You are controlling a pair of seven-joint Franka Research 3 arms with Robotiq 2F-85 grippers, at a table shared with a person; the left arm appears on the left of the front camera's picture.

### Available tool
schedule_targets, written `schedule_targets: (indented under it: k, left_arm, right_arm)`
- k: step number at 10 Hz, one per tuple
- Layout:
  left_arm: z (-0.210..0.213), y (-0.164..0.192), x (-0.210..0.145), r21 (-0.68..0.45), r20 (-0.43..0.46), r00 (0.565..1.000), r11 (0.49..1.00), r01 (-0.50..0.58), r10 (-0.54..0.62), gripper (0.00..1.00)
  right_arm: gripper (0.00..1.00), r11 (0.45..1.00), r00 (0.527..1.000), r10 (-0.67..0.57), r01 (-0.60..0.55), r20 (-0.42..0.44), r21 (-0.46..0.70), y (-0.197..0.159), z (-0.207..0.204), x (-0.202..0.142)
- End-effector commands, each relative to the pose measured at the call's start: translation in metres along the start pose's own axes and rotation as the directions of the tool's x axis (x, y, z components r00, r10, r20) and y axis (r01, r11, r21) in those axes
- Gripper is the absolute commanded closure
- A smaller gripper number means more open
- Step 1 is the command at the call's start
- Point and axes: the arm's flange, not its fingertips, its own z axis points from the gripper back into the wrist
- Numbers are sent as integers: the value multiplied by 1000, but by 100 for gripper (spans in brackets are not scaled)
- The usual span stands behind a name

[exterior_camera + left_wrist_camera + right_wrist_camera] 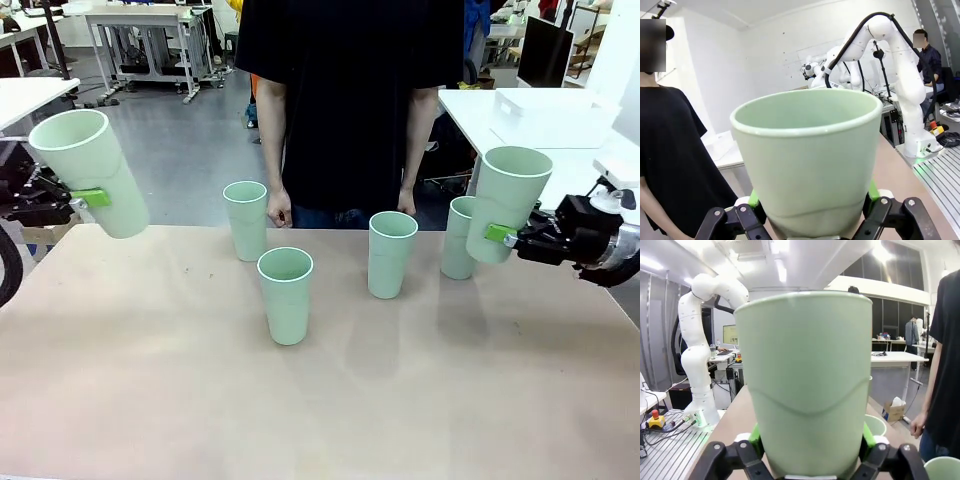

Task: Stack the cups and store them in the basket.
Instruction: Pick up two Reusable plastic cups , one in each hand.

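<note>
Stacking step: our left end effector (93, 197) clenches one tilted cup (85, 160), our right end effector (499, 233) a second cup (512, 190); next we should nest one into a standing cup (285, 295)

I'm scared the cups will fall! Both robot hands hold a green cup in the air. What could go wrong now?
1. The left gripper holds a tall pale mint-green plastic tumbler tilted above the beige table's left side; if it slips, it could fall and roll off.
2. The right gripper holds another tumbler that seems close to a standing tumbler, so moving it might knock that one over.
</note>
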Motion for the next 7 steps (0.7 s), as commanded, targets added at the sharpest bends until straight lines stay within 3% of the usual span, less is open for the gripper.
schedule_targets:
  k: [1,3,4,7]
  left_arm:
    - [-10,-3,1,23,2,1000,999,-26,26,14]
    - [-16,-6,0,52,-33,998,997,-49,50,14]
    - [-8,-2,-6,0,-15,1000,1000,-15,15,14]
    - [-8,-2,-6,0,-15,1000,1000,-15,15,14]
  right_arm:
    - [17,999,998,-52,52,-17,-4,-2,-5,7]
    - [17,989,992,-116,119,-45,84,1,2,12]
    - [17,999,999,-44,44,-17,12,0,0,-1]
    - [17,999,999,-44,44,-17,12,0,0,-1]
